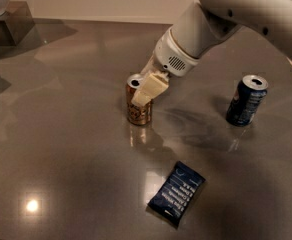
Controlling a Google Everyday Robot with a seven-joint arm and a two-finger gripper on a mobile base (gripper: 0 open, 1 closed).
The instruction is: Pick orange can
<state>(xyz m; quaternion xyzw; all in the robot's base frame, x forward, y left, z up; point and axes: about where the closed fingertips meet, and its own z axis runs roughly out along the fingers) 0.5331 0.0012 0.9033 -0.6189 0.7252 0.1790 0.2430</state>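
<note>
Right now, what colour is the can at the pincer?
The orange can is orange-copper with dark swirls, the pincer at its top. Camera view.

The arm (246, 9) was smooth, off-white and rounded, dotted with small dark holes. Its wrist collar (168, 51) bore a fine grille (176, 62). The cream gripper (142, 93) sat near the middle of the desk (61, 159).
</note>
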